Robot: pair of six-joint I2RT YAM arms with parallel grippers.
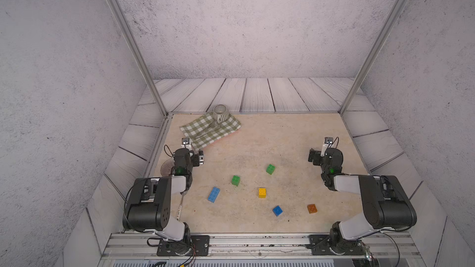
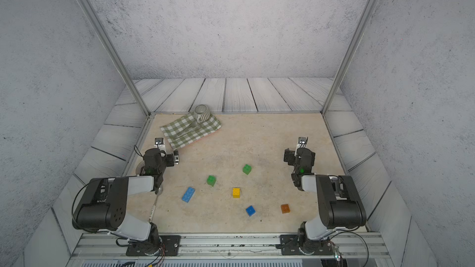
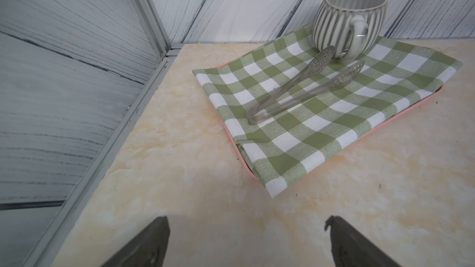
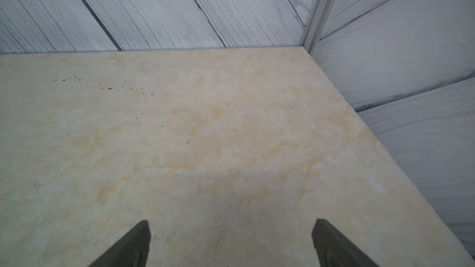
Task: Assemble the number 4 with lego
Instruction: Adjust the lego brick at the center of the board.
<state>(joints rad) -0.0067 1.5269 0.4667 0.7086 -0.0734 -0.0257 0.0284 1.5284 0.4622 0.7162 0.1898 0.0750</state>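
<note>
- We see left gripper (image 1: 200,157) and right gripper (image 1: 311,155) spread wide, empty, aimed at upper frame.
- Lego bricks (image 1: 262,192) lie loose at lower centre, below both grippers; nothing joined.
- Light-blue brick (image 1: 213,194), long axis lower-left to upper-right, is nearer left arm; orange brick (image 1: 311,208) nearer right.
- Wrist views miss the bricks; left shows mug (image 3: 349,21), tongs (image 3: 295,93), checked cloth (image 3: 334,137).

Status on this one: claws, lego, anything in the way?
Left claw, right claw open, empty. Six lego bricks loose, none joined: near green, far green, yellow, light-blue, dark-blue, orange. Cloth, mug, tongs far-left corner, clear of bricks.
</note>
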